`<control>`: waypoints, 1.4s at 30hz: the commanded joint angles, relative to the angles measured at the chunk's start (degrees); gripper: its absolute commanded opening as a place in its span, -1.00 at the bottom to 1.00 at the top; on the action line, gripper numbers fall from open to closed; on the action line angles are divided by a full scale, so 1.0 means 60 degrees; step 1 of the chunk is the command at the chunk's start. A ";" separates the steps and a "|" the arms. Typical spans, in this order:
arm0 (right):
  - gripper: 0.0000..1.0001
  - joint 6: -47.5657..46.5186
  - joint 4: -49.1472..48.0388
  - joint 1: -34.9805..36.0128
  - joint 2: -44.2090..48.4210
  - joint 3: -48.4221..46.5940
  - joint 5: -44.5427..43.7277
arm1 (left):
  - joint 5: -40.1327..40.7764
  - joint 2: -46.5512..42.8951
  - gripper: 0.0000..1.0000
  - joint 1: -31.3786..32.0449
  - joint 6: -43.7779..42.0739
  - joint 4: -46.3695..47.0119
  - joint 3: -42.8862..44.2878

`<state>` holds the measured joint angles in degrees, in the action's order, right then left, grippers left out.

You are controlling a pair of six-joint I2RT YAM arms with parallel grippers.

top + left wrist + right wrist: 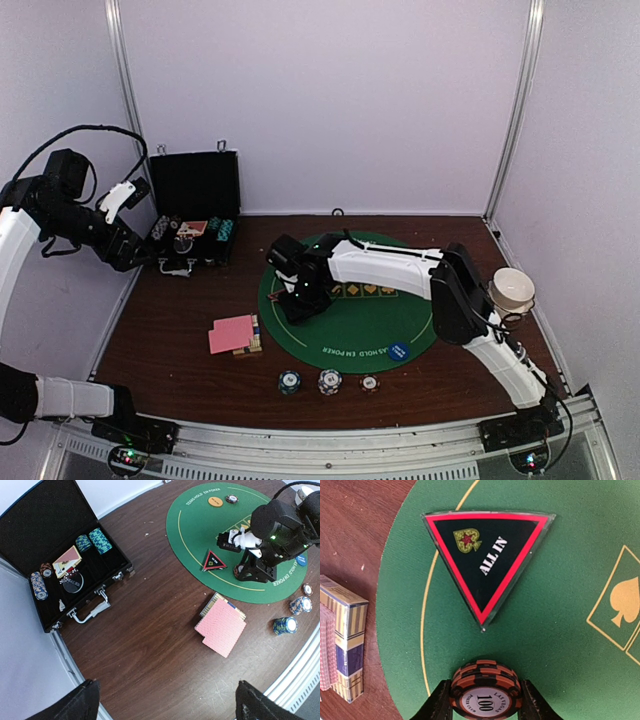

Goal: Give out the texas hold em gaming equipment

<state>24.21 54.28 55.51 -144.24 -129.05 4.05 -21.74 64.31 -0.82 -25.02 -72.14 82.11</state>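
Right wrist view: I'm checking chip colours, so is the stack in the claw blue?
No, the right claw grips an orange-and-black chip stack whose top chip is marked 100.

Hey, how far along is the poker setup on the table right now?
Done: the ALL IN marker lies on the green mat, and three chip stacks stand near the table's front edge. In hand: the right gripper grips an orange-black chip stack over the mat. Left: chips sit in the open case; the pink cards lie in one pile.
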 commanded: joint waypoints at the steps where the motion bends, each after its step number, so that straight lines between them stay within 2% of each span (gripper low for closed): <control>1: -0.52 0.0055 0.0119 -0.0106 -0.0247 -0.0302 0.0002 | -0.0102 -0.0048 0.95 -0.0054 -0.0123 0.0033 0.0099; 5: -0.01 0.0020 0.0250 -0.0118 -0.0343 -0.0478 -0.0011 | -0.0099 -0.0026 0.95 -0.0058 -0.0123 0.0040 0.0100; 10: 0.37 -0.0170 0.0405 -0.0125 0.0360 -0.0734 -0.0064 | -0.0099 -0.0017 0.95 -0.0054 -0.0093 0.0016 0.0169; 13: 0.39 -0.0264 0.0518 -0.0125 0.1000 -0.0607 -0.0145 | -0.0069 -0.0025 0.95 -0.0054 -0.0104 -0.0052 0.0251; 16: 0.41 -0.0272 0.0501 -0.0111 0.1898 0.0212 -0.0201 | -0.0035 -0.0030 0.95 -0.0057 -0.0108 -0.0086 0.0291; 23: 0.45 0.0083 0.0043 -0.0010 0.4836 0.4461 -0.0478 | -0.0109 -0.0016 0.95 -0.0054 -0.0114 -0.0119 0.0333; 29: 0.52 0.0664 -0.0184 0.0391 0.6759 0.7629 -0.0293 | -0.0141 0.0011 0.95 -0.0054 -0.0123 -0.0128 0.0348; 35: 0.53 0.1228 -0.0343 0.1180 0.7496 0.9231 -0.0014 | -0.0151 0.0018 0.95 -0.0054 -0.0101 -0.0128 0.0334; 42: 0.54 0.1500 -0.0964 0.1457 0.7363 0.9851 0.0398 | -0.0199 0.0064 0.95 -0.0055 -0.0063 -0.0172 0.0436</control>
<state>31.35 51.81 63.81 -101.54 -71.00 5.15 -21.89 64.49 -0.82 -25.02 -73.41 82.98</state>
